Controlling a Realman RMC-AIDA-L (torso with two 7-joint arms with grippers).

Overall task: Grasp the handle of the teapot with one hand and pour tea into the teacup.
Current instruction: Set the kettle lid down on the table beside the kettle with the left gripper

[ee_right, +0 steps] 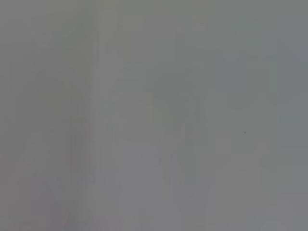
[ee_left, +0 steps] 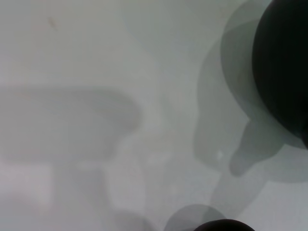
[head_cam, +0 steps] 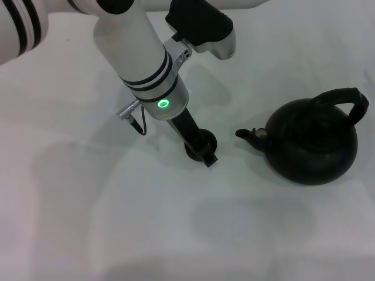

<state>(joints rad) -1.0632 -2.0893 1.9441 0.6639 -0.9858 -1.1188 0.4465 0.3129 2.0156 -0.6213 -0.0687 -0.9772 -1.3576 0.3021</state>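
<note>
Teapot [head_cam: 313, 146]: squat matte-black globe on the pale bench [head_cam: 117, 222], spout toward the teacup.
Handle [head_cam: 345, 99]: thick black arch.
Teacup [head_cam: 199, 143]: small, dark, mostly hidden beneath the left gripper [head_cam: 202, 149].
Left fingers: width cannot be told.
Left wrist view: teapot's rounded black body [ee_left: 284, 67] and its shadow.
Right wrist view: featureless grey.

White arm [head_cam: 137, 52], black bands, green light.

Soft overhead light, blurred wrist views
</note>
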